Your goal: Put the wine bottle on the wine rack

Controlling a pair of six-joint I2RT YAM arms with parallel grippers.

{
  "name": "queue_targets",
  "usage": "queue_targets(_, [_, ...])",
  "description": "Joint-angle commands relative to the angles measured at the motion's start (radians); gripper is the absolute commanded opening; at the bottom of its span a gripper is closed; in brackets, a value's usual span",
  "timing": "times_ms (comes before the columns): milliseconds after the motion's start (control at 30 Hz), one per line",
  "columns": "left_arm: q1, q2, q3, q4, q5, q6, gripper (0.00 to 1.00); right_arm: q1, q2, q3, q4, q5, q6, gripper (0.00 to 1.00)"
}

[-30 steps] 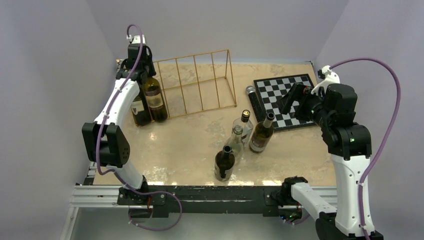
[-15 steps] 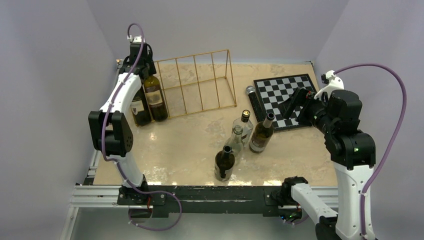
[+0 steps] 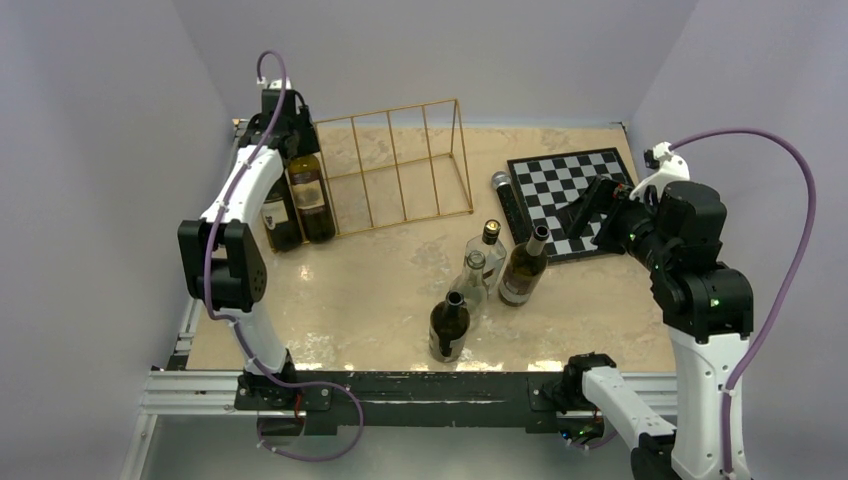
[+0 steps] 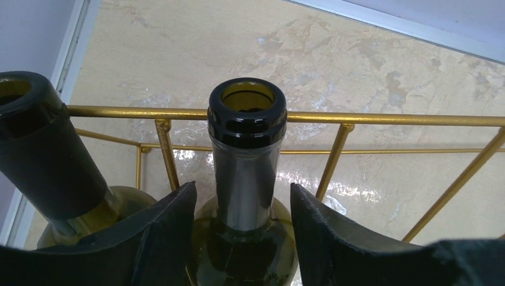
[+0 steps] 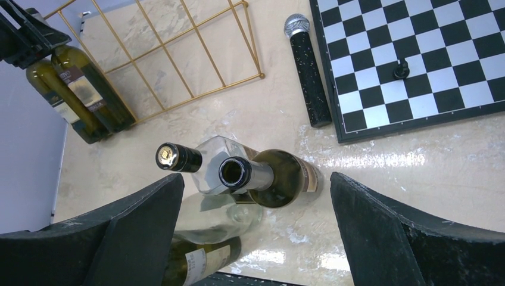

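Left gripper hangs over the bottle, which leans back at the left end of the rack. From above I cannot tell whether it is inside the wire. A second bottle is partly hidden by the arm.

Left wrist: the fingers flank the neck with gaps on both sides, so it is released. The bottle's body is cut off.

Right wrist: the right gripper is spread wide and holds nothing, over loose bottles.

Soft, even overhead light is flooding the beige table; white glare is streaking its glossy surface near the front edge, shadows are falling faint and short, and every view is reading sharp.
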Motion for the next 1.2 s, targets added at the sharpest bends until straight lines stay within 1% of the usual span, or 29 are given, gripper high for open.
queue_targets(0, [0.008,-0.095,0.016,0.008,0.052,-0.026,0.66,-0.005,-0.022,0.032,-0.007,-0.005,0.012,0.98])
queue_targets(200, [0.008,-0.162,0.043,-0.044,0.093,-0.018,0.74,-0.007,-0.029,0.035,-0.013,-0.026,0.011,0.98])
queue_targets(300, [0.008,-0.202,0.048,-0.079,0.131,-0.006,0.83,-0.005,-0.036,0.041,-0.013,-0.05,0.002,0.98])
queue_targets(367, [0.008,-0.225,0.061,-0.113,0.202,0.015,0.91,-0.006,-0.034,0.049,-0.009,-0.111,-0.028,0.98])
queue_targets(433, [0.006,-0.233,0.089,-0.162,0.32,0.044,0.99,-0.006,-0.025,0.066,-0.005,-0.175,-0.047,0.98])
queue_targets(500, [0.006,-0.236,0.119,-0.211,0.462,0.069,0.99,-0.006,-0.013,0.083,0.006,-0.222,-0.058,0.98])
queue_targets(567, [0.001,-0.256,0.114,-0.23,0.621,0.089,0.99,-0.004,-0.002,0.085,0.036,-0.304,-0.065,0.98])
queue_targets(633, [-0.016,-0.291,0.089,-0.243,0.724,0.104,0.99,-0.005,-0.001,0.063,0.092,-0.386,-0.054,0.97])
queue_targets(700, [-0.043,-0.334,0.056,-0.252,0.785,0.109,0.99,-0.003,-0.003,0.034,0.153,-0.432,-0.018,0.96])
queue_targets(800, [-0.111,-0.411,0.001,-0.235,0.864,0.119,0.99,-0.003,-0.002,0.004,0.2,-0.441,0.027,0.95])
queue_targets(933, [-0.242,-0.527,-0.092,-0.215,0.929,0.18,0.99,-0.003,0.013,0.001,0.198,-0.414,0.044,0.95])
queue_targets(1067, [-0.333,-0.655,-0.227,-0.096,1.07,0.181,0.99,-0.003,0.022,0.005,0.189,-0.401,0.044,0.95])
queue_targets(1167, [-0.383,-0.706,-0.271,-0.072,1.192,0.192,0.99,-0.003,0.026,-0.003,0.196,-0.403,0.051,0.95])
